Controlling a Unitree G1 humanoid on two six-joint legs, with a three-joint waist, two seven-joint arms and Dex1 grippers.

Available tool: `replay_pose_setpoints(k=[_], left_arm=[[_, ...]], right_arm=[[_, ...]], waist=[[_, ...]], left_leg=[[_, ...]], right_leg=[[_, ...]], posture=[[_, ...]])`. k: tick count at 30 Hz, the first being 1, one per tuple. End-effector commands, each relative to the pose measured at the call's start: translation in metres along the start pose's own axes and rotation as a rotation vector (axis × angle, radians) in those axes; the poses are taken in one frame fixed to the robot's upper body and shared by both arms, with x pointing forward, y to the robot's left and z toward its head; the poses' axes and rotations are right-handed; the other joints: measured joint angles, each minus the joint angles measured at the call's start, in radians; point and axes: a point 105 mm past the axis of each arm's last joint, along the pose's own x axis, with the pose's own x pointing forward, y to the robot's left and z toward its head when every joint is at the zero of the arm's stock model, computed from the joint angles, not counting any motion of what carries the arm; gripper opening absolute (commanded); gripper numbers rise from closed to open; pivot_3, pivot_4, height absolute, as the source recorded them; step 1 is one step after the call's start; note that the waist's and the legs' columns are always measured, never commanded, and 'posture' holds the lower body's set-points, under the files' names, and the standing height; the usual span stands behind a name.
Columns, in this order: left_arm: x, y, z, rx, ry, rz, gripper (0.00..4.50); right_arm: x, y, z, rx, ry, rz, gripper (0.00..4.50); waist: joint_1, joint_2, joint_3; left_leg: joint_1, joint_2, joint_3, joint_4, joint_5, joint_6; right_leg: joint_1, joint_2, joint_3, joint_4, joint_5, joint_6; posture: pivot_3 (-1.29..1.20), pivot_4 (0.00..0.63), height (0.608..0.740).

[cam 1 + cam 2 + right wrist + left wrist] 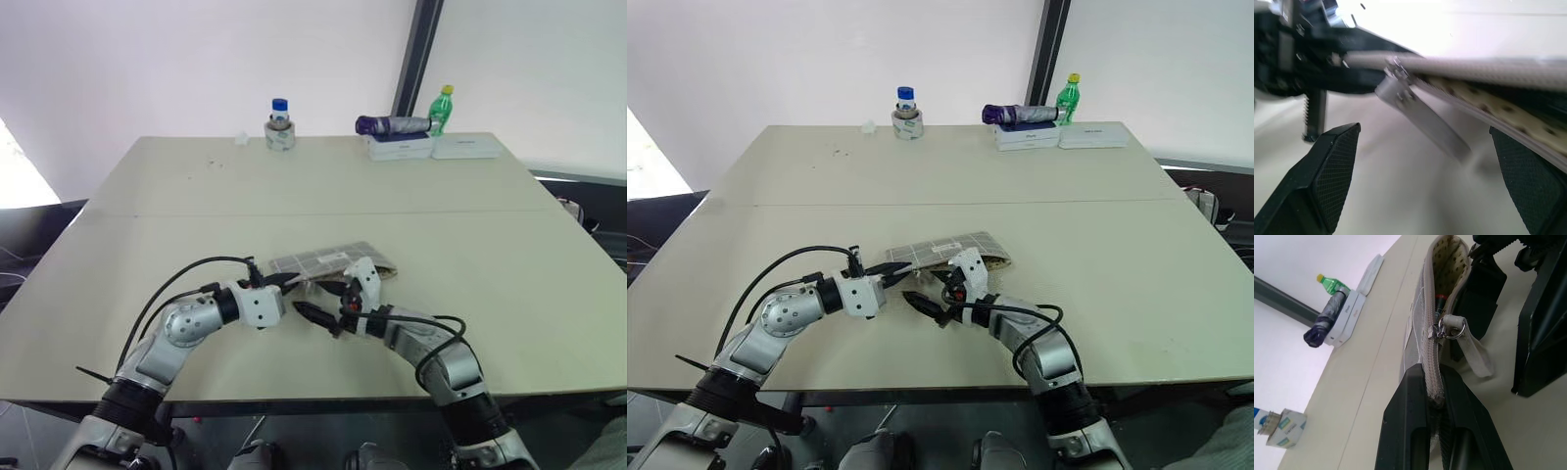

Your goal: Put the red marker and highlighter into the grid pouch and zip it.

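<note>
Both hands at grid pouch [1422, 328]

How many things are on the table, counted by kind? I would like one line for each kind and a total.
Pouches: 1, the grid pouch
Bottles: 2, green bottle, blue-capped bottle
Tape rolls: 1, tape roll
Umbrellas: 1, folded umbrella
White boxes: 2, white boxes
Total: 7
</note>
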Motion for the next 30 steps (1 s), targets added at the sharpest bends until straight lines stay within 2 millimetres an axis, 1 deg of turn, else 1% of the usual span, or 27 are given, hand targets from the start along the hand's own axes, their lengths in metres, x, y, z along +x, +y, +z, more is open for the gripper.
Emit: replay_pose_setpoints(k=[1, 4, 5, 6, 9, 10, 12, 13, 16, 18, 20, 21, 22, 23, 24, 27, 28, 29, 30], left_arm=[[0.002, 0.009, 0.012, 0.031, -0.036, 0.025, 0.0], [0.002, 0.008, 0.013, 0.028, -0.034, 0.027, 0.0], [0.002, 0.009, 0.012, 0.026, -0.032, 0.029, 0.0], [0.002, 0.009, 0.012, 0.026, -0.03, 0.028, 0.0], [0.001, 0.008, 0.011, 0.027, -0.026, 0.028, 0.0], [0.001, 0.008, 0.011, 0.027, -0.024, 0.029, 0.0], [0.001, 0.008, 0.01, 0.026, -0.022, 0.03, 0.0], [0.001, 0.008, 0.01, 0.026, -0.02, 0.03, 0.0], [0.001, 0.008, 0.01, 0.027, -0.018, 0.03, 0.0], [0.0, 0.007, 0.008, 0.025, -0.01, 0.03, 0.0], [-0.003, 0.007, 0.004, 0.018, 0.002, 0.037, 0.0], [-0.005, 0.006, 0.001, 0.012, 0.015, 0.038, 0.0], [-0.01, 0.002, -0.005, 0.017, 0.033, 0.024, 0.0], [-0.014, -0.001, -0.009, 0.015, 0.046, 0.017, 0.0], [-0.016, -0.003, -0.012, 0.015, 0.054, 0.012, 0.0], [-0.023, 0.0, -0.013, -0.004, 0.042, 0.032, 0.0], [-0.025, 0.002, -0.015, -0.029, 0.043, 0.051, 0.0], [-0.027, 0.003, -0.016, -0.048, 0.044, 0.064, 0.0], [-0.029, 0.004, -0.019, -0.053, 0.052, 0.064, 0.0]], right_arm=[[0.009, 0.008, 0.015, -0.01, -0.065, 0.044, 4.39], [0.014, 0.009, 0.019, -0.005, -0.089, 0.049, 4.39], [0.015, 0.009, 0.019, -0.009, -0.095, 0.048, 3.86], [0.015, 0.009, 0.019, -0.005, -0.095, 0.046, 3.54], [0.015, 0.01, 0.018, -0.007, -0.094, 0.051, 1.97], [0.014, 0.011, 0.018, -0.005, -0.091, 0.059, 1.53], [0.013, 0.011, 0.017, -0.006, -0.085, 0.065, 0.4], [0.012, 0.011, 0.016, -0.006, -0.081, 0.067, 0.05], [0.007, 0.007, 0.016, -0.015, -0.074, 0.056, 0.05], [-0.005, 0.001, 0.012, -0.059, -0.036, 0.051, 0.05], [-0.024, -0.005, 0.003, -0.113, 0.04, 0.059, 0.05], [-0.036, -0.008, -0.003, -0.14, 0.085, 0.061, 0.05], [-0.052, -0.014, -0.007, -0.145, 0.13, 0.057, 0.05], [-0.064, -0.02, -0.01, -0.16, 0.167, 0.049, 0.05], [-0.072, -0.023, -0.01, -0.17, 0.188, 0.043, 0.05], [-0.095, -0.04, -0.001, -0.193, 0.229, -0.008, 0.05], [-0.107, -0.051, 0.007, -0.213, 0.237, -0.048, 0.05], [-0.114, -0.058, 0.013, -0.226, 0.24, -0.074, 0.05], [-0.127, -0.071, 0.017, -0.262, 0.27, -0.121, 0.05]], waist=[[-0.001, 0.0, 0.0], [0.0, 0.0, 0.0], [0.0, 0.0, 0.0], [0.0, 0.0, 0.0], [0.0, 0.0, 0.0], [0.0, 0.0, 0.0], [0.0, 0.0, 0.0], [0.0, 0.0, 0.0], [0.0, 0.0, 0.0], [0.001, 0.0, 0.0], [0.004, 0.0, 0.0], [0.004, 0.0, 0.0], [0.003, 0.0, 0.0], [0.003, 0.0, 0.0], [0.001, 0.0, 0.0], [-0.002, 0.0, 0.0], [-0.001, 0.0, 0.0], [-0.001, 0.0, 0.0], [0.0, 0.0, 0.0]], left_leg=[[0.0, 0.0, 0.0, 0.0, 0.0, 0.0], [0.0, 0.0, 0.0, 0.0, 0.0, 0.0], [0.0, 0.0, 0.0, 0.0, 0.0, 0.0], [0.0, 0.0, 0.0, 0.0, 0.0, 0.0], [0.0, 0.0, 0.0, 0.0, 0.0, 0.0], [0.0, 0.0, 0.0, 0.0, 0.0, 0.0], [0.0, 0.0, 0.0, 0.0, 0.0, 0.0], [0.0, 0.0, 0.0, 0.0, 0.0, 0.0], [0.0, 0.0, 0.0, 0.0, 0.0, 0.0], [0.0, 0.0, 0.0, 0.0, 0.0, 0.0], [0.0, 0.0, 0.0, 0.0, 0.0, 0.0], [0.0, 0.0, 0.0, 0.0, 0.0, 0.0], [0.0, -0.001, 0.0, 0.0, -0.001, 0.001], [0.0, -0.001, 0.0, 0.0, -0.001, 0.001], [0.0, -0.001, 0.0, 0.0, -0.001, 0.001], [0.001, 0.0, 0.0, -0.001, -0.001, 0.001], [0.001, 0.0, 0.0, -0.001, 0.0, 0.001], [0.001, 0.0, -0.001, -0.001, 0.0, 0.001], [0.001, 0.0, -0.001, -0.001, 0.0, 0.001]], right_leg=[[0.0, 0.0, 0.0, 0.0, 0.0, 0.0], [0.0, 0.0, 0.0, 0.0, 0.0, 0.0], [0.0, 0.0, 0.0, 0.0, 0.0, 0.0], [0.0, 0.0, 0.0, 0.0, 0.0, 0.0], [0.0, 0.0, 0.0, 0.0, 0.0, 0.0], [0.0, 0.0, 0.0, 0.0, 0.0, 0.0], [0.0, 0.0, 0.0, 0.0, 0.0, 0.0], [0.0, 0.0, 0.0, 0.0, 0.0, 0.0], [0.0, 0.0, 0.0, 0.0, 0.0, 0.0], [0.0, 0.0, 0.0, 0.0, 0.0, 0.0], [0.0, -0.001, 0.0, 0.0, 0.0, 0.0], [0.0, -0.001, 0.0, 0.0, 0.0, 0.0], [0.0, -0.001, 0.0, 0.0, 0.0, 0.0], [0.0, -0.002, 0.0, -0.001, 0.0, 0.0], [0.0, -0.002, 0.0, -0.001, 0.0, 0.0], [0.0, -0.001, 0.0, -0.001, 0.0, 0.0], [0.0, -0.001, 0.0, -0.001, 0.0, 0.0], [0.0, -0.001, 0.0, -0.001, 0.0, 0.0], [0.0, -0.001, 0.0, -0.001, 0.0, 0.0]], posture=[[0.0, 0.15, 0.74], [0.0, 0.15, 0.74], [0.0, 0.15, 0.74], [0.0, 0.15, 0.74], [0.0, 0.15, 0.74], [0.0, 0.15, 0.74], [0.0, 0.15, 0.74], [0.0, 0.15, 0.74], [0.0, 0.15, 0.74], [0.0, 0.15, 0.74], [0.0, 0.15, 0.74], [0.0, 0.15, 0.74], [0.0, 0.15, 0.74], [0.0, 0.15, 0.74], [0.0, 0.15, 0.74], [0.0, 0.15, 0.74], [0.0, 0.15, 0.74], [0.0, 0.15, 0.74], [0.0, 0.15, 0.74]])
